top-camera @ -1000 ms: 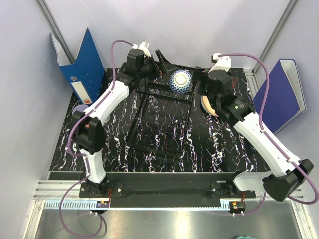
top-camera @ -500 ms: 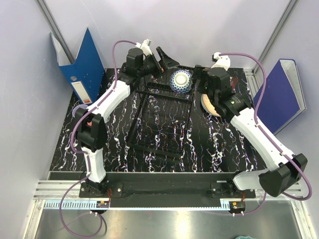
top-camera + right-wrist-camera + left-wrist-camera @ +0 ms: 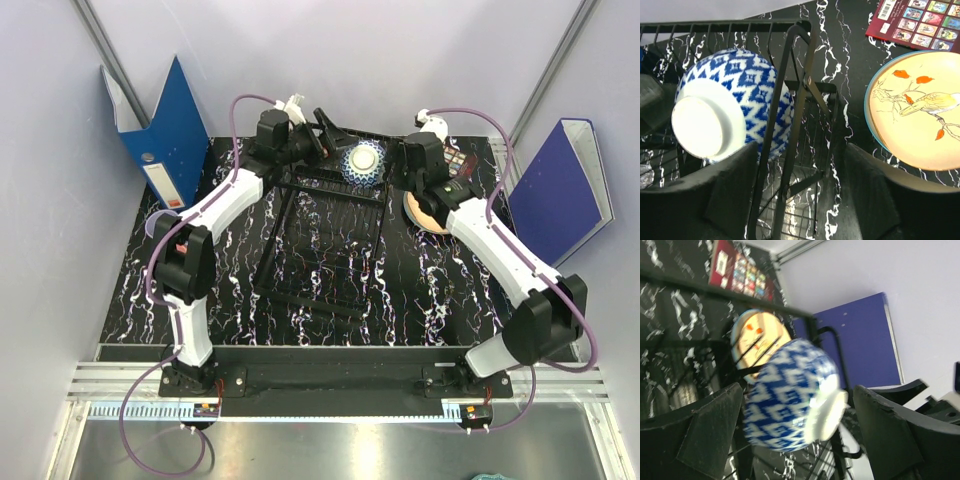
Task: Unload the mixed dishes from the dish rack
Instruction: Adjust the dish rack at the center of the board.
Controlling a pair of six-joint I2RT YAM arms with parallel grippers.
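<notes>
Currently left fingers (image 3: 710, 430) apart, flanking the blue-and-white bowl (image 3: 790, 400) tipped in the dish rack (image 3: 325, 245) far end. Right fingers (image 3: 730, 195) apart over a rack wire. Orange-patterned plate (image 3: 920, 115) lies on the worktop (image 3: 450, 290) beside the rack.

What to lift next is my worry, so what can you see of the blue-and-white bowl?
The blue-and-white bowl looks like glazed ceramic: blue diamond pattern outside, plain white foot ring. It stands on its side in the raised end of the black wire dish rack, leaning on the wires, foot turned toward the right wrist camera. The open left claw flanks it without clear contact.
</notes>
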